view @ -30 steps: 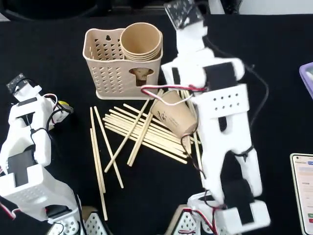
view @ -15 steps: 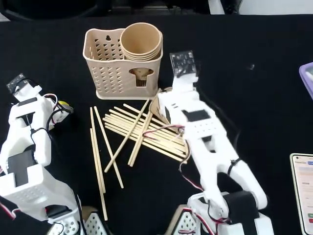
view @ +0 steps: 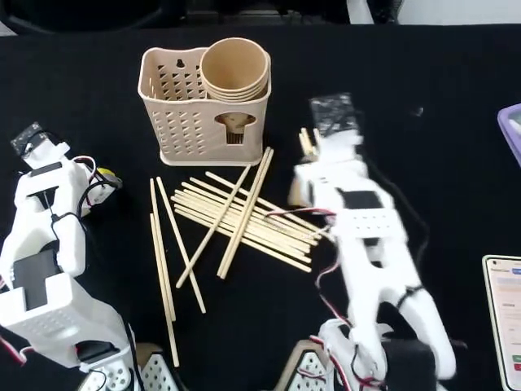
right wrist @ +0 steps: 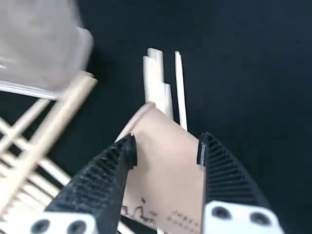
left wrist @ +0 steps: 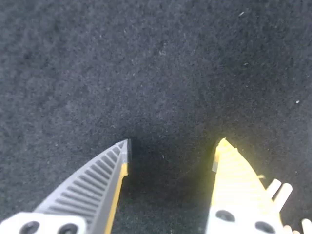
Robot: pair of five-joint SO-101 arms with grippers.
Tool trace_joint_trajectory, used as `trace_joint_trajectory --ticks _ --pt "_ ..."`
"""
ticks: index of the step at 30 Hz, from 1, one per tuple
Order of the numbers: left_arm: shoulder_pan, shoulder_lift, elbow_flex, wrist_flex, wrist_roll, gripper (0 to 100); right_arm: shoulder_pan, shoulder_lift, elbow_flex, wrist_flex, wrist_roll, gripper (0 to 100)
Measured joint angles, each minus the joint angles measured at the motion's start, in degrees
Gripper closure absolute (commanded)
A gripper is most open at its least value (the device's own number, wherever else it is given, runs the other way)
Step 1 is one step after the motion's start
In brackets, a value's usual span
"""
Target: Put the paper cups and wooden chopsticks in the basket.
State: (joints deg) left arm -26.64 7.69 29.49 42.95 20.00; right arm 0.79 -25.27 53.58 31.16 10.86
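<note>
Nearest, a phone (view: 505, 322) lies at the right edge of the black cloth (view: 440, 81), well apart from the loose chopsticks (view: 236, 216) fanned out between the arms. Beyond them stands the basket (view: 183, 114), with a stack of cups (view: 234, 69) already in it. Since a second ago the right arm (view: 366, 236) has swung rightward and come down, covering the loose cup (right wrist: 165, 165) from above. The right gripper (right wrist: 165, 144) reaches toward the far side, its fingers open around that cup's sides, with chopstick ends poking out beyond its rim. The left gripper (left wrist: 170, 146) hangs spread over bare cloth.
</note>
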Motion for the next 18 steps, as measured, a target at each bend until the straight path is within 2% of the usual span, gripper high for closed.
trace_joint_trajectory --ticks 4,8,13,18 --pt "0.0 0.0 0.0 0.0 0.0 71 6.3 -7.6 1.2 5.8 2.3 77.9" --pt "0.0 0.0 0.0 0.0 0.0 71 7.4 -17.0 1.2 11.4 2.8 77.6" --pt "0.0 0.0 0.0 0.0 0.0 71 3.4 -27.9 1.2 15.2 2.8 75.6" --pt "0.0 0.0 0.0 0.0 0.0 71 -1.9 -28.4 1.2 16.2 2.8 71.6"
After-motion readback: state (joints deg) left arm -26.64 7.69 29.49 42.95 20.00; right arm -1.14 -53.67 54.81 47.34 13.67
